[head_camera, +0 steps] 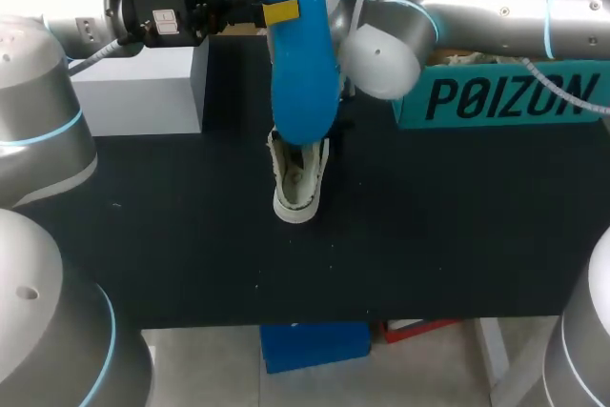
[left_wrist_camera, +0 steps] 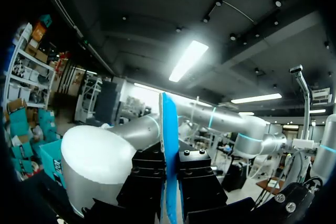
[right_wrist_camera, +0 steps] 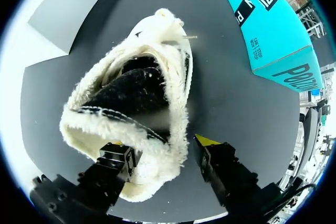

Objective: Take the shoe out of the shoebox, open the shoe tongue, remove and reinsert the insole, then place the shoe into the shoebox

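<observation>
A long blue insole point(head_camera: 303, 54) hangs upright over the table's middle, with my left gripper point(head_camera: 276, 12) shut on its upper part. In the left wrist view the insole point(left_wrist_camera: 169, 145) stands edge-on, pinched between the black fingers point(left_wrist_camera: 197, 174). Below it, a cream fuzzy shoe point(head_camera: 300, 183) with a dark lining rests on the black table point(head_camera: 172, 235). My right gripper point(right_wrist_camera: 164, 148) stands open astride the shoe's point(right_wrist_camera: 136, 103) fluffy collar, one finger point(right_wrist_camera: 118, 156) against the fleece, the yellow-tipped one point(right_wrist_camera: 207, 141) just clear. In the head view the insole hides the right gripper.
The teal shoebox point(head_camera: 505, 92) stands at the back right, also seen beyond the shoe in the right wrist view point(right_wrist_camera: 273, 30). A white box point(head_camera: 143, 83) sits at the back left. The table's front edge point(head_camera: 315, 316) runs well in front of the shoe.
</observation>
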You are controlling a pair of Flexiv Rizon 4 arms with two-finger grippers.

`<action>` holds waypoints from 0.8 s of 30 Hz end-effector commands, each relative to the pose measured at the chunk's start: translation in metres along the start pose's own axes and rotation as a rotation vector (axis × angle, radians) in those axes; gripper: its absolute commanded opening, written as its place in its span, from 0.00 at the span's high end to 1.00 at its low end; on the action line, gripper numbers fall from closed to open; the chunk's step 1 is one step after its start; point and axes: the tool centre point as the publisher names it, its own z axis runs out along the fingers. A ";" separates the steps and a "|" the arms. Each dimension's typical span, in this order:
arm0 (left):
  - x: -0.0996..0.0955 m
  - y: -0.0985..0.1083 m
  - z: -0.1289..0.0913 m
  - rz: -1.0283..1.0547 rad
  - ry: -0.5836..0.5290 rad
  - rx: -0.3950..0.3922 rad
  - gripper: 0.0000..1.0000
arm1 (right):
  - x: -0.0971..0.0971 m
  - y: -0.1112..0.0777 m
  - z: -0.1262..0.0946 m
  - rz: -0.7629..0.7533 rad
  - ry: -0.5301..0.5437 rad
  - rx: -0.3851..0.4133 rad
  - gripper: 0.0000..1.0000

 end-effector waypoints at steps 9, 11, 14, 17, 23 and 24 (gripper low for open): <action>0.000 0.001 0.002 0.001 -0.004 0.000 1.00 | -0.038 -0.004 -0.069 0.027 0.367 -0.019 0.00; 0.000 0.001 0.002 0.001 -0.004 0.000 1.00 | -0.038 -0.004 -0.077 0.013 0.402 -0.026 0.00; 0.000 0.001 0.002 0.001 -0.004 0.000 1.00 | -0.037 -0.004 -0.088 0.011 0.503 -0.018 0.00; 0.000 0.001 0.002 0.001 -0.004 0.000 1.00 | -0.035 -0.003 -0.099 0.004 0.614 -0.005 0.00; 0.000 0.001 0.002 0.001 -0.004 0.000 1.00 | -0.032 -0.002 -0.118 0.012 0.728 -0.041 0.00; 0.000 0.001 0.002 0.001 -0.004 0.000 1.00 | -0.032 -0.002 -0.118 0.012 0.728 -0.041 0.00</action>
